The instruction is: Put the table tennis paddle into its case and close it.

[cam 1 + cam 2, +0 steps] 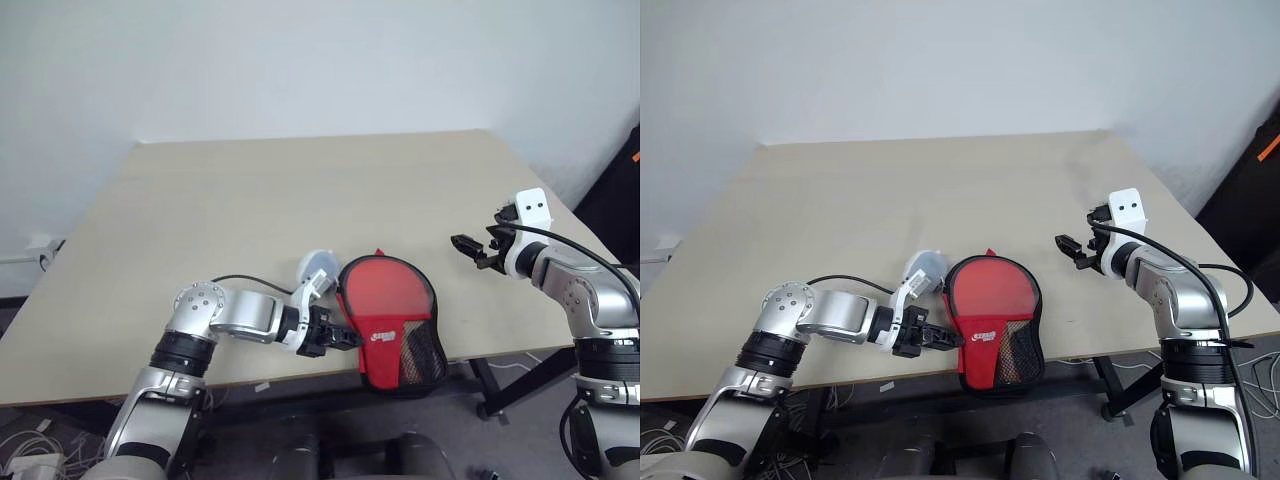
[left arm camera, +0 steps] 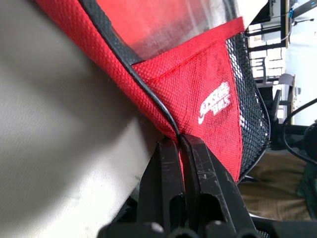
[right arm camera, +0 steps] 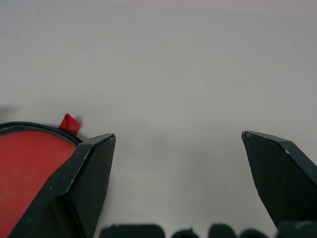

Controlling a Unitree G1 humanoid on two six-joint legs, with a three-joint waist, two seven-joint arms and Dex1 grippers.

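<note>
The case [image 1: 390, 335] lies flat near the table's front edge, red with a white logo, and its black mesh narrow end reaches over that edge. The paddle [image 1: 384, 288] is inside it: its red blade shows through the clear panel, and the handle is hidden. My left gripper [image 1: 345, 340] is at the case's left rim, shut on the black-piped edge [image 2: 148, 87]. My right gripper [image 1: 470, 250] hovers open above the table to the right of the case, with nothing between its fingers; the case's round end [image 3: 29, 163] and a small red tab [image 3: 69, 124] show beside one finger.
The beige table [image 1: 300, 200] stretches back to a white wall. Its front edge runs right under the case, and its right edge is close to my right arm. Black gear [image 1: 615, 200] stands past that edge.
</note>
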